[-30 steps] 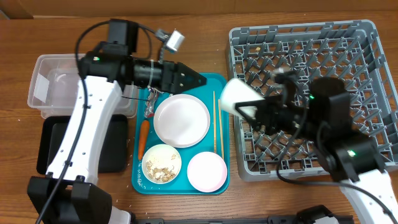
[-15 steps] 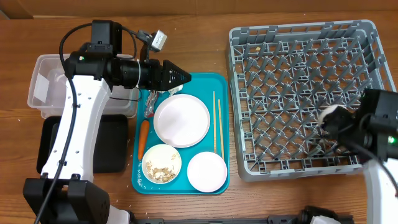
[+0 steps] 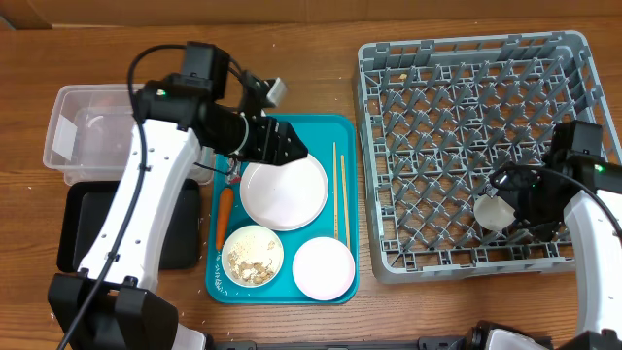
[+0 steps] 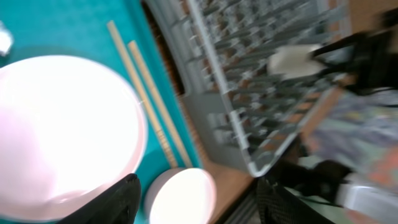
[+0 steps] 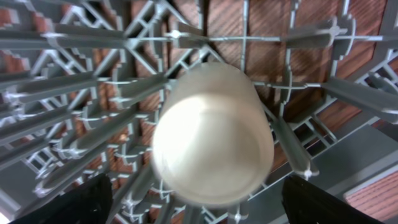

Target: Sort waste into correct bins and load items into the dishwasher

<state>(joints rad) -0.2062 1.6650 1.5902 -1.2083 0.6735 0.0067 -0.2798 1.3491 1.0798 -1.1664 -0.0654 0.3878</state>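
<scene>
One cup (image 5: 211, 134), on rack (image 5: 81, 93), between parted right gripper (image 5: 199, 204)

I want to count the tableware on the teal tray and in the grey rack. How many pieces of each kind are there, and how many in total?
Plate: 1
Bowls: 2, the crumb bowl and the empty bowl
Cup: 1
Chopsticks: 2
Total: 6
</scene>
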